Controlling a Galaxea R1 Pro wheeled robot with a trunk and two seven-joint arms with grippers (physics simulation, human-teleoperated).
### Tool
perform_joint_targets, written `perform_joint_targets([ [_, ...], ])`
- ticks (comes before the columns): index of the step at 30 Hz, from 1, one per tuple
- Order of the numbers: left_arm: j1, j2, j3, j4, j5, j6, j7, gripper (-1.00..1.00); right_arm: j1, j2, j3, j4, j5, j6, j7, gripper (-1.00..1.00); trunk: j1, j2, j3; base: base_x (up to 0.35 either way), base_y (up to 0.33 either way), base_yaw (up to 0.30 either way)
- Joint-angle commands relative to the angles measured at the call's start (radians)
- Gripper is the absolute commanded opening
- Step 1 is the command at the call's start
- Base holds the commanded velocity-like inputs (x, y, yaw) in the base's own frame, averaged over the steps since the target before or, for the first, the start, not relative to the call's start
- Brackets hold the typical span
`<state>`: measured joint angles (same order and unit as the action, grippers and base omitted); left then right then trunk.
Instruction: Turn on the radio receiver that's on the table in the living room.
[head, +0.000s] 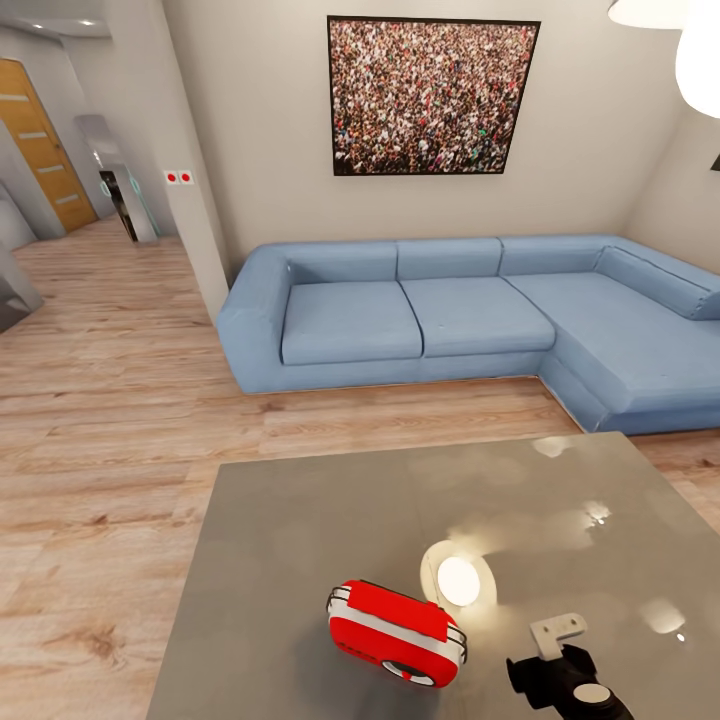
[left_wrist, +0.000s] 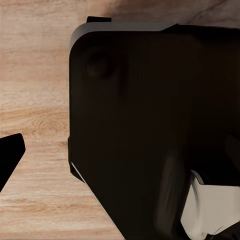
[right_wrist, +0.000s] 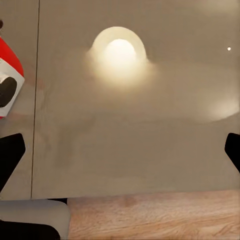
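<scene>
Right hand (right_wrist: 120, 150), fingers spread and empty, hovers over my table (head: 300, 520); radio receiver (head: 397, 633) at its nine o'clock, untouched, switch unpressed.

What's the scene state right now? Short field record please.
room: living room, blue sofa under a framed crowd photo
table: glossy grey top, lamp glare on it
radio: red, lying on the table near its front edge
right claw: open, above the table, radio off to one side, not touching
left claw: open or shut cannot be told
</scene>
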<state>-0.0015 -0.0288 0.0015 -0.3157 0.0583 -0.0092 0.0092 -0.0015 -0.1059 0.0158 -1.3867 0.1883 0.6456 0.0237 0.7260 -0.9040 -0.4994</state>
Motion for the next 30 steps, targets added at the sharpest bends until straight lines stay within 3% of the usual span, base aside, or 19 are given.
perform_joint_targets([
  [1,0.000,0.000,0.000,0.000,0.000,0.000,0.000,1.00,0.000,0.000,0.000,0.000,0.000,0.001,0.003,1.00,0.000,0.000,0.000,0.000,0.000,0.000],
  [5,0.000,0.001,0.000,0.000,0.000,0.000,0.000,1.00,0.000,-0.004,-0.005,0.000,0.003,0.000,0.030,1.00,0.000,0.000,0.000,0.000,0.000,0.000],
  [30,0.000,0.001,0.000,0.000,0.000,0.000,0.000,1.00,0.000,-0.002,-0.013,0.000,0.003,-0.008,0.032,1.00,0.000,0.000,-0.002,0.000,0.000,-0.001],
])
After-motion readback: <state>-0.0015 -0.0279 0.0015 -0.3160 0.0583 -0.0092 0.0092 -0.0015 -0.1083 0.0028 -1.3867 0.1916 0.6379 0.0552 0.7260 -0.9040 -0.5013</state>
